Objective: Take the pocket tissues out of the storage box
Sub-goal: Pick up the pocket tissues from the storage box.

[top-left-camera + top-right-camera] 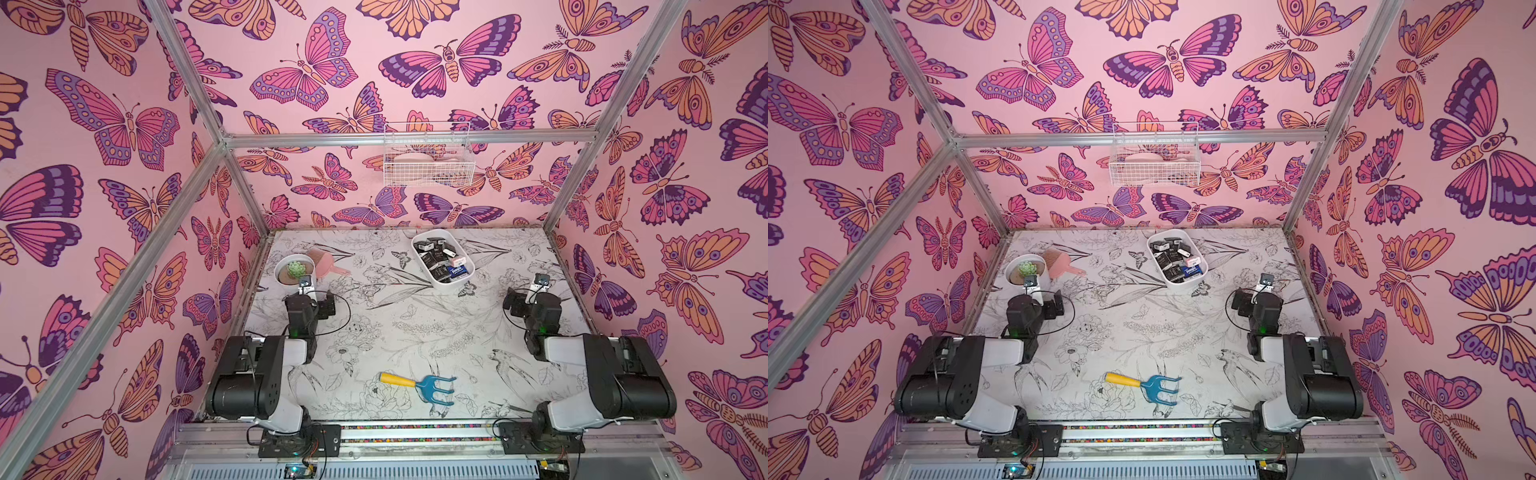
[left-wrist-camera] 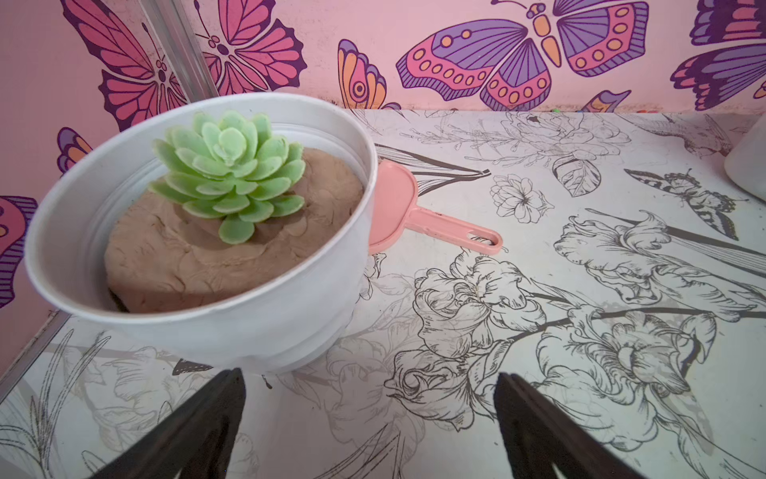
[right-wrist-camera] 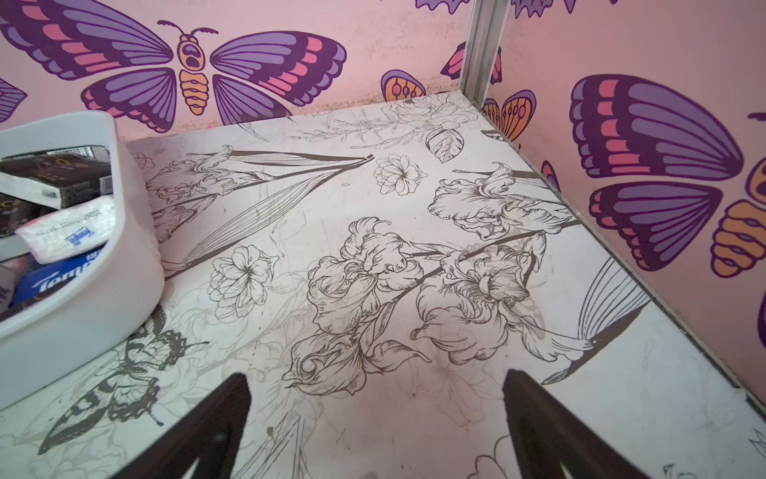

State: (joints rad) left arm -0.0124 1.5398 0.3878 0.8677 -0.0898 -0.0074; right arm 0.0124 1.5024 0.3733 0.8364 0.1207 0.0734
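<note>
The white storage box (image 1: 446, 286) (image 1: 1179, 284) sits at the back of the table, right of centre. It is filled with pocket tissues (image 1: 436, 259) (image 1: 1171, 259), mostly black packets plus a blue one and a white one. In the right wrist view the storage box wall (image 3: 124, 249) and a white packet (image 3: 66, 232) show at one side. My right gripper (image 3: 375, 377) (image 1: 540, 284) hangs open over bare table, right of the box. My left gripper (image 2: 369, 379) (image 1: 306, 286) is open and empty, far left of the box. A corner of the box (image 2: 746, 166) shows in the left wrist view.
A white plant pot (image 1: 291, 280) (image 2: 248, 331) with a green succulent stands just ahead of my left gripper. A pink scoop (image 1: 328, 262) lies beside it. A blue rake with a yellow handle (image 1: 419, 384) lies near the front. A wire basket (image 1: 428, 160) hangs on the back wall.
</note>
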